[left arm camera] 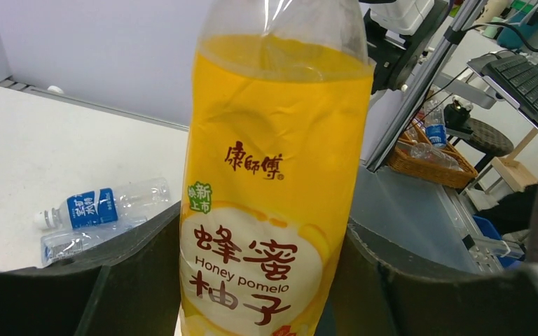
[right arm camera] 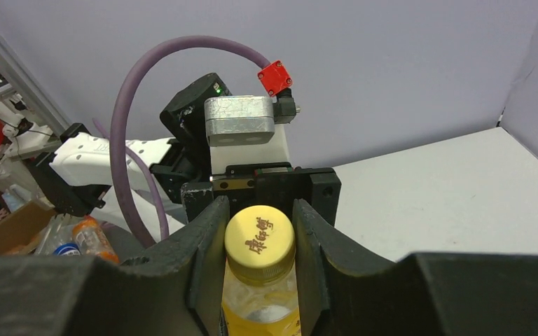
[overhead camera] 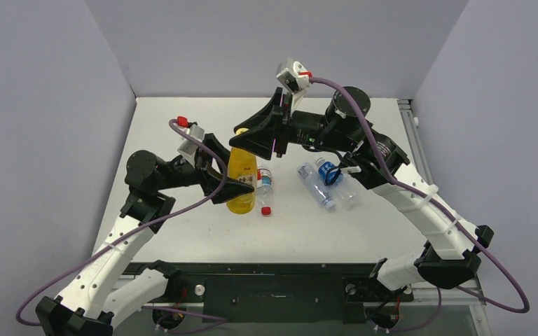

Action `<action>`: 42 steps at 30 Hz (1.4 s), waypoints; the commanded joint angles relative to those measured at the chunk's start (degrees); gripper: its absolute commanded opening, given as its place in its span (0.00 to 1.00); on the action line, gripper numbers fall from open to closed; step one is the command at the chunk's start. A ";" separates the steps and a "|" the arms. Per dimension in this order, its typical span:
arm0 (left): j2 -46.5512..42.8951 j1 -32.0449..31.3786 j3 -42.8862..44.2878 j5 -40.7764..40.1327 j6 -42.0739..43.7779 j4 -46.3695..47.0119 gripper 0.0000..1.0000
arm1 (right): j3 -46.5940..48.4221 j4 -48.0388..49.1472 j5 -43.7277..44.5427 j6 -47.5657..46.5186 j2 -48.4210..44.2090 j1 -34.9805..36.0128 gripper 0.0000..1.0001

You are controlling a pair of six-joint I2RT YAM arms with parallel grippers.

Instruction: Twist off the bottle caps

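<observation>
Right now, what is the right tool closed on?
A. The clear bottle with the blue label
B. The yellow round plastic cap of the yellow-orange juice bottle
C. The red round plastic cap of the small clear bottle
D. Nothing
B: the right wrist view shows the right tool shut against both sides of the yellow round plastic cap on the yellow-orange plastic juice bottle.
</observation>
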 commanded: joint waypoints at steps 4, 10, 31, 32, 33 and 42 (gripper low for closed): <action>1.18 -0.06 1.84 0.69 2.79 -1.51 0.00 | 0.78 1.68 4.92 -0.42 -1.88 0.11 0.43; 1.84 -0.46 3.76 -14.98 18.88 -15.18 0.00 | 5.58 -6.48 39.99 -0.47 -0.50 3.13 0.79; -0.41 -2.11 -0.12 -38.65 27.69 -14.03 0.00 | 18.98 -15.90 56.29 6.94 13.61 9.54 0.49; -0.38 -2.12 -0.09 -38.37 27.58 -13.98 0.00 | 19.09 -15.83 55.75 7.08 13.84 9.39 0.46; -0.36 -2.19 -0.03 -38.21 27.50 -13.89 0.00 | 19.17 -15.77 55.31 7.33 13.91 9.24 0.41; 0.64 -2.48 1.70 -33.43 25.37 -13.25 0.00 | 17.16 -14.85 42.89 7.21 12.59 5.22 0.04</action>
